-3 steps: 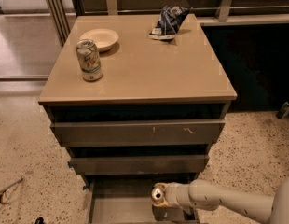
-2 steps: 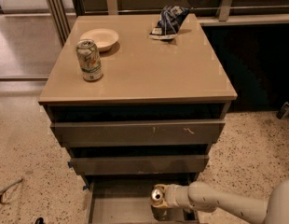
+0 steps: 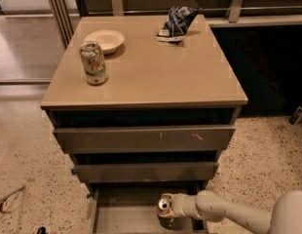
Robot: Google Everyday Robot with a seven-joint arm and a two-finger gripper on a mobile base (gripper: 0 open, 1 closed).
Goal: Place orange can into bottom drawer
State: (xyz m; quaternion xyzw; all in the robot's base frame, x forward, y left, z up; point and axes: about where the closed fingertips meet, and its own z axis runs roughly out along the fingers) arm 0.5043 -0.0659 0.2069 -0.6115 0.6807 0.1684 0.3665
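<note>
The orange can (image 3: pixel 165 204) stands upright over the right part of the open bottom drawer (image 3: pixel 122 215), its silver top with the pull-tab facing up. My gripper (image 3: pixel 168 211) reaches in from the lower right on its cream arm (image 3: pixel 224 213) and is shut on the can's side. The can's lower body is dark and partly hidden by the gripper. I cannot tell whether the can's base touches the drawer floor. The drawer's grey inside shows to the left of the can.
The two upper drawers (image 3: pixel 143 139) (image 3: pixel 143 172) stick out slightly above the open one. On the cabinet top (image 3: pixel 156 72) stand a white-and-green can (image 3: pixel 93 62), a white bowl (image 3: pixel 104 39) and a dark chip bag (image 3: pixel 176 22). A cable (image 3: pixel 7 201) lies on the floor at left.
The gripper and the orange can have sunk slightly lower into the bottom drawer and shifted a little left. Nothing on the cabinet top has moved.
</note>
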